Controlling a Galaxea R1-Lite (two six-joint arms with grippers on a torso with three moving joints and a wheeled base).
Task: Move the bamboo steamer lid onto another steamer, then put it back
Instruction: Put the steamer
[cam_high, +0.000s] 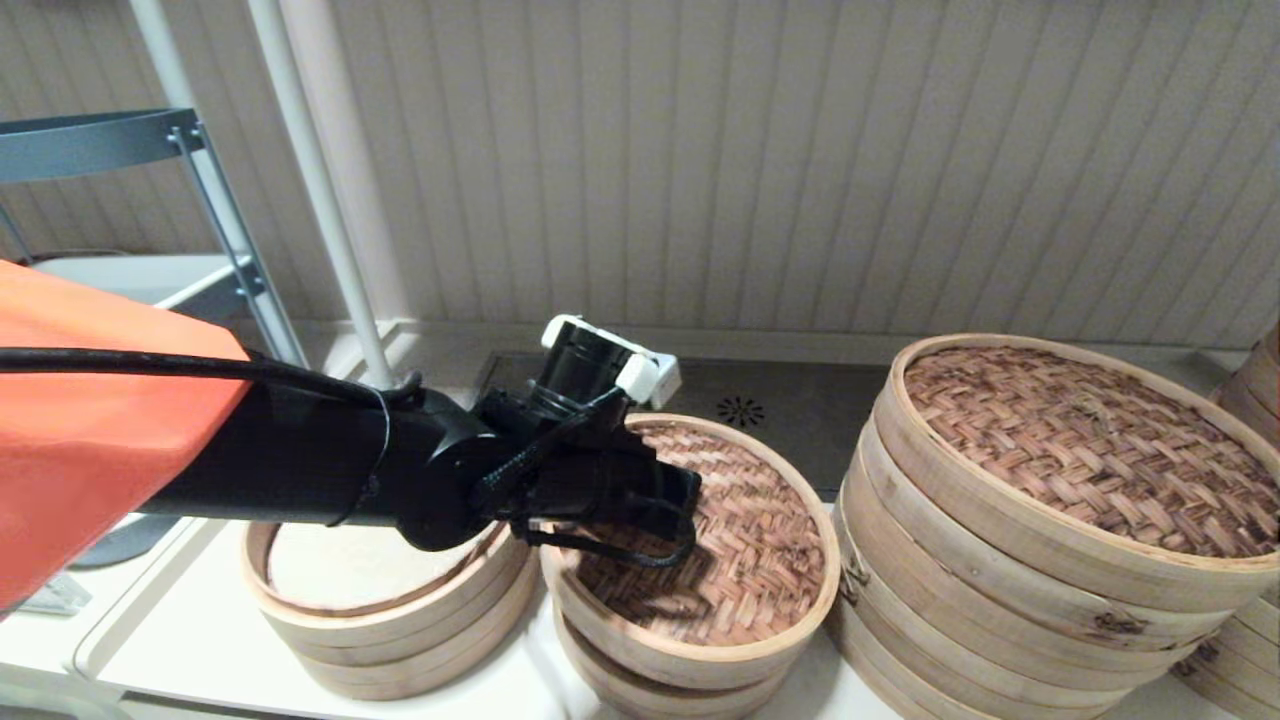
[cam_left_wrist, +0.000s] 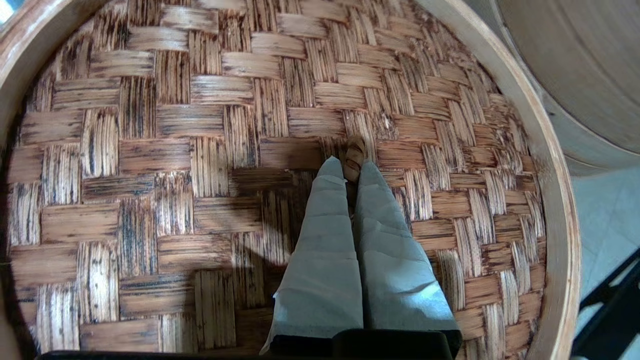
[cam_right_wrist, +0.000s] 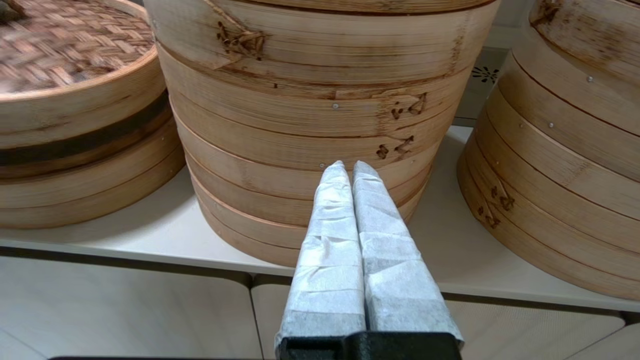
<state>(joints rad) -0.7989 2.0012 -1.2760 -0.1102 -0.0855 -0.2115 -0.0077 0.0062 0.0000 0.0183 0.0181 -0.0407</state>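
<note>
The small bamboo steamer lid (cam_high: 750, 560) with its reddish-brown woven top fills the left wrist view (cam_left_wrist: 200, 150). My left gripper (cam_left_wrist: 350, 167) is shut on the lid's tiny centre loop (cam_left_wrist: 354, 155). In the head view the gripper (cam_high: 660, 525) reaches in from the left, and the lid sits tilted over the lower small basket (cam_high: 660, 690); the right wrist view shows a dark band between lid (cam_right_wrist: 60, 55) and basket (cam_right_wrist: 75, 190). The other small steamer (cam_high: 390, 640), uncovered with a cream liner (cam_high: 340, 565), stands just left of it. My right gripper (cam_right_wrist: 346, 167) is shut and empty, low before the big stack.
A very large steamer stack (cam_high: 1000, 580) with a wide woven lid (cam_high: 1080, 450) stands close to the right of the small lid. Another big stack (cam_high: 1255, 400) is at the far right. A metal rack (cam_high: 215, 200) rises at back left. The shelf's front edge (cam_right_wrist: 150, 250) is near.
</note>
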